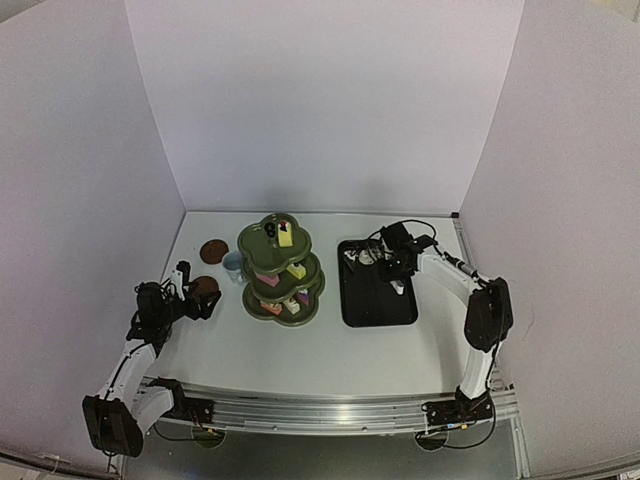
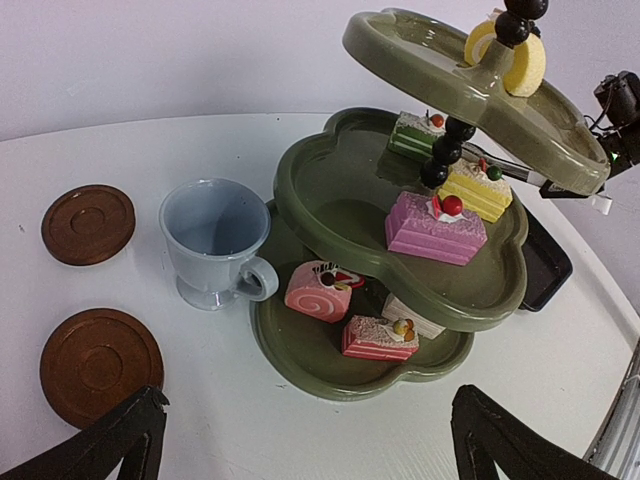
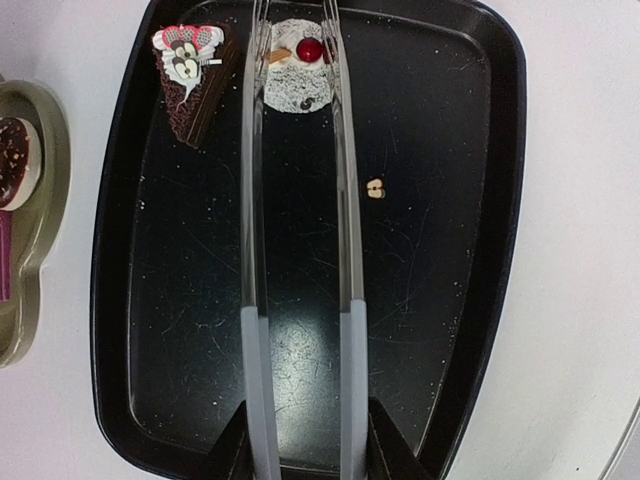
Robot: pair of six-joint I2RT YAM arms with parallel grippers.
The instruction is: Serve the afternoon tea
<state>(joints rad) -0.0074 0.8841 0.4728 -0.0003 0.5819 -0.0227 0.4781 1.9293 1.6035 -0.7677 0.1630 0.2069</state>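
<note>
The olive-green three-tier stand [image 1: 281,270] stands mid-table and holds pink, yellow and green cakes [image 2: 434,226]. A pale blue cup [image 2: 213,240] stands on the table against the stand's left side. Two brown coasters [image 2: 88,223] [image 2: 100,365] lie bare to its left. My left gripper [image 2: 305,440] is open and empty, by the near brown coaster, left of the stand. My right gripper [image 3: 305,440] is shut on the metal tongs [image 3: 345,250]. The tong tips sit on either side of a white cherry-topped cake [image 3: 298,75]. A chocolate cake wedge [image 3: 195,80] lies beside it. Only one cup shows.
The black tray [image 3: 480,200] lies right of the stand, and a small crumb [image 3: 375,188] lies on it. White walls enclose the table on three sides. The stand's bottom tier edge [image 3: 30,230] shows left of the tray.
</note>
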